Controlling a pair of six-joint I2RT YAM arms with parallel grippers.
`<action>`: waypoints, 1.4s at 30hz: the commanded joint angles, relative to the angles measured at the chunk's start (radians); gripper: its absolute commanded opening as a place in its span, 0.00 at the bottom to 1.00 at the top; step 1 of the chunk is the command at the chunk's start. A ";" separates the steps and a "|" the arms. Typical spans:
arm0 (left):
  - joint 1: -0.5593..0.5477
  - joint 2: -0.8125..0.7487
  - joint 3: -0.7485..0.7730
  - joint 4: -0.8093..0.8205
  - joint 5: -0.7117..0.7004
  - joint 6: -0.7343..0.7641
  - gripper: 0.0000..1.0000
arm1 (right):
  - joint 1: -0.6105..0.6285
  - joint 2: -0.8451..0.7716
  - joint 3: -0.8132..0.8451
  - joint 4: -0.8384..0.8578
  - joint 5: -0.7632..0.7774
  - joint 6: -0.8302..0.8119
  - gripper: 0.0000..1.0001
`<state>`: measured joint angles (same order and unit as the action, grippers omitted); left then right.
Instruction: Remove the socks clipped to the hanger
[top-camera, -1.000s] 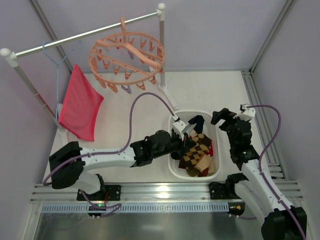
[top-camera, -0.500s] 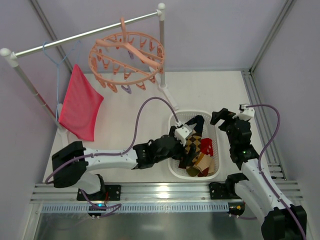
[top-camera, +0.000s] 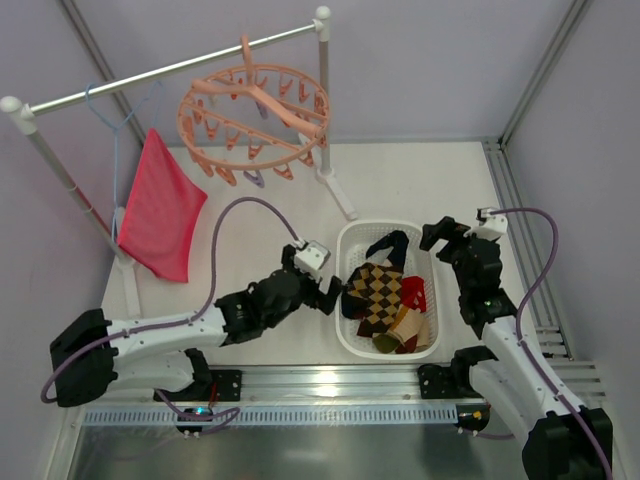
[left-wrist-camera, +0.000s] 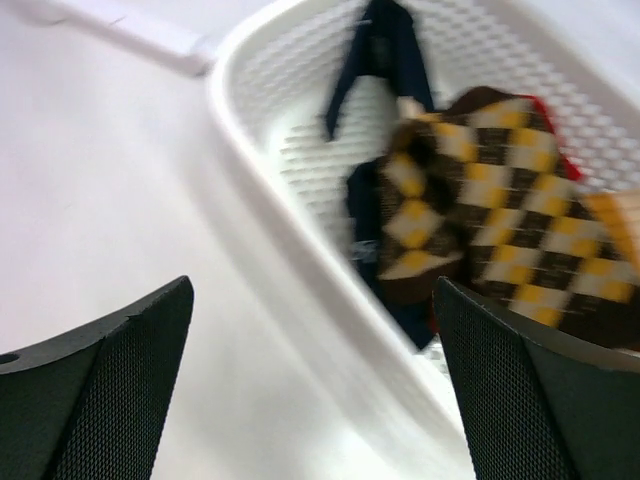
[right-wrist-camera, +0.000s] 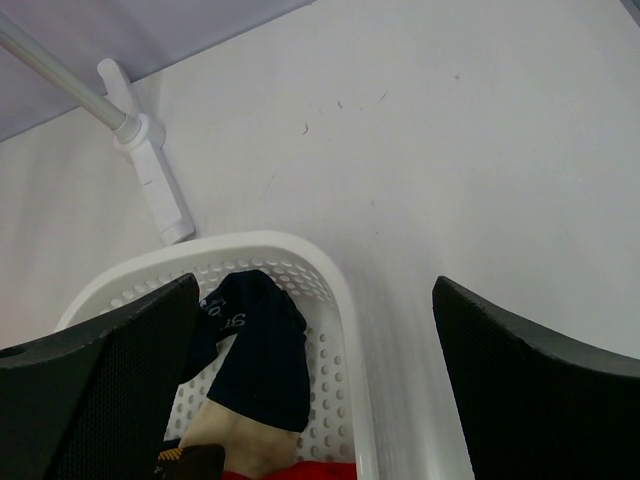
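The salmon-pink ring hanger (top-camera: 255, 115) hangs from the rail at the back, and I see no fabric on its pegs. The socks lie in a white basket (top-camera: 343, 250): a diamond-patterned one (top-camera: 375, 295) on top, a navy one (top-camera: 390, 245), a red one (top-camera: 415, 292) and a tan striped one (top-camera: 402, 325). My left gripper (top-camera: 328, 290) is open and empty just outside the basket's left rim (left-wrist-camera: 260, 170), facing the diamond sock (left-wrist-camera: 480, 210). My right gripper (top-camera: 442, 238) is open over the basket's far right corner, to the right of the navy sock (right-wrist-camera: 255, 360).
A large pink-red cloth (top-camera: 160, 210) hangs on a light-blue wire hanger (top-camera: 110, 115) at the left of the rail. The rack's white foot (top-camera: 335, 190) lies just behind the basket. An aluminium rail (top-camera: 330, 385) runs along the near edge.
My left gripper opened, dropped the diamond sock into the basket and drew back left, out over the rim. The right arm has not moved.
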<state>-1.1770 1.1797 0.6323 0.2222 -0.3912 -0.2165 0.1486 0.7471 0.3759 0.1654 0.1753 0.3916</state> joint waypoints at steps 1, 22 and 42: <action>0.144 -0.095 -0.081 -0.017 -0.009 -0.087 1.00 | -0.003 0.008 0.011 0.051 -0.011 -0.002 0.98; 0.519 -0.506 -0.157 -0.283 -0.307 -0.251 1.00 | -0.003 0.046 0.018 0.062 -0.028 -0.002 0.98; 0.519 -0.443 -0.134 -0.317 -0.328 -0.258 1.00 | -0.003 0.052 0.015 0.068 -0.033 -0.002 0.98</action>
<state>-0.6605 0.7502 0.4820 -0.0975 -0.6922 -0.4675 0.1482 0.7971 0.3759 0.1795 0.1493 0.3916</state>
